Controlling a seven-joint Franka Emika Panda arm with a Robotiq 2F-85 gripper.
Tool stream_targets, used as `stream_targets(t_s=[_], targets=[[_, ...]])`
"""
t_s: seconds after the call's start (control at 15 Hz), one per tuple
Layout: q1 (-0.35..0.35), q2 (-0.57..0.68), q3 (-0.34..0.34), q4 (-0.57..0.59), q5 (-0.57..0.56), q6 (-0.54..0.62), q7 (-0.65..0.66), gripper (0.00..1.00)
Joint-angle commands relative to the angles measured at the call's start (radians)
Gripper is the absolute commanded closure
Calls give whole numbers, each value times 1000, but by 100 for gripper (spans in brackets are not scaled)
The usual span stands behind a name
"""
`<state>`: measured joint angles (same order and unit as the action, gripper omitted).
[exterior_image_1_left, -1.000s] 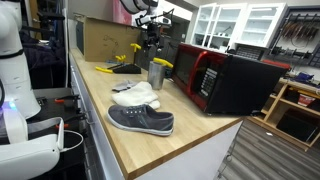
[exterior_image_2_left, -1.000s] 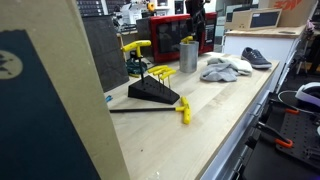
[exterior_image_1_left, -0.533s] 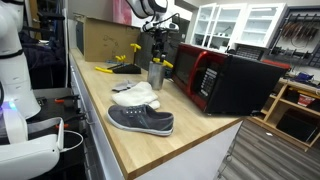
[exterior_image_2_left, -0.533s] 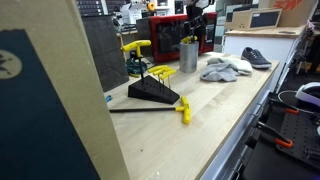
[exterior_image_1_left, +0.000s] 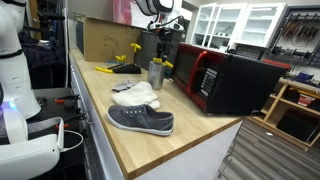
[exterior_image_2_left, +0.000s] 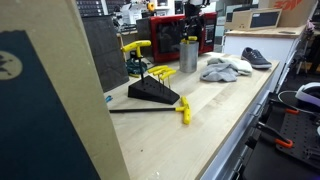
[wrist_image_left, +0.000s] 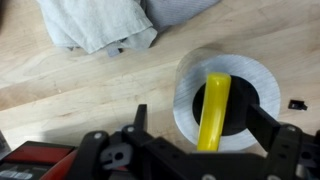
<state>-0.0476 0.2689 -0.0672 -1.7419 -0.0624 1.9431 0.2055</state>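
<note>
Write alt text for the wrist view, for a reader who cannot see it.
Seen from above, the open gripper hangs over a metal cup that holds a yellow tool. A grey cloth lies near it on the wooden table.

1 metal cup (exterior_image_1_left: 156, 73), 1 shoe (exterior_image_1_left: 141, 120), 1 cloth (exterior_image_1_left: 136, 96), 1 microwave (exterior_image_1_left: 225, 80).

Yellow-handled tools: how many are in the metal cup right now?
1. The yellow-handled tool stands in the metal cup, below the gripper. The wrist view shows no other, though the cup's near side is hidden.
</note>
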Motion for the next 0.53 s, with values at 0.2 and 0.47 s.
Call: stream_targets(t_s=[0.2, 0.47], targets=[[-7, 26, -5, 43, 65, -2, 21, 0], [-18, 38, -8, 34, 96, 8, 18, 0]])
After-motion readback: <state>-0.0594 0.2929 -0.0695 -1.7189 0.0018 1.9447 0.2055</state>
